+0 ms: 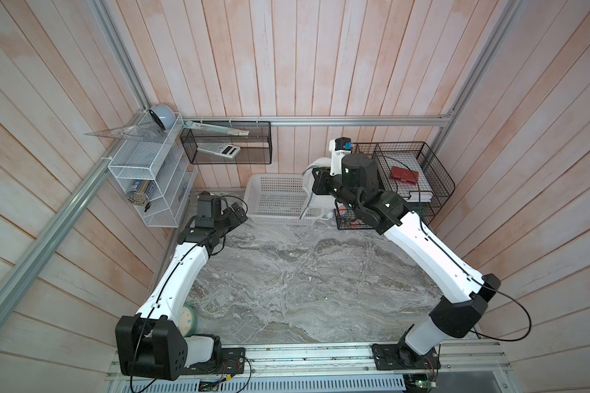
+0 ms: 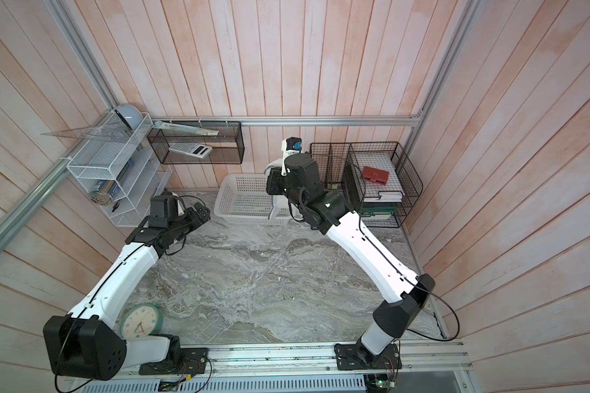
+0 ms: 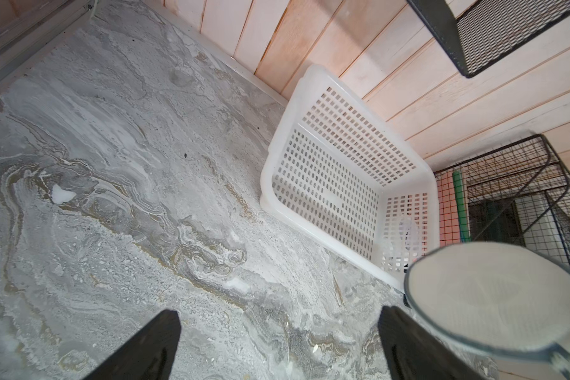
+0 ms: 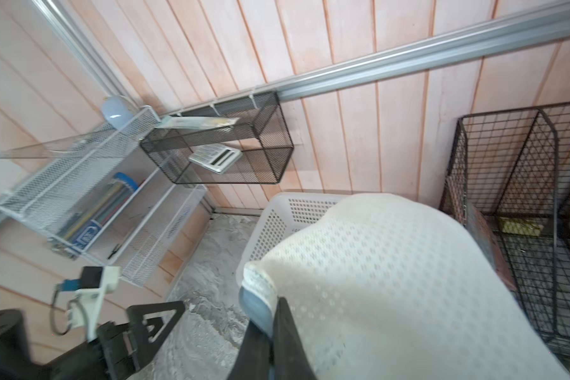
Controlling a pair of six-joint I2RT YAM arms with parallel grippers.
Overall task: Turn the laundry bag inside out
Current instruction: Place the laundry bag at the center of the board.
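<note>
In both top views, your small round white mesh laundry bag hangs over the white perforated plastic basket. In the left wrist view, your left claw stands apart and empty near the bag. In the right wrist view, your right claw is clamped on the bag's grey-teal rim.

plank walls pale pink | marble tabletop grey | wire shelves white

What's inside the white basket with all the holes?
Nothing shows: the basket looks bare inside. The laundry bag, held by the right gripper, covers one end, so that corner is hidden.
</note>
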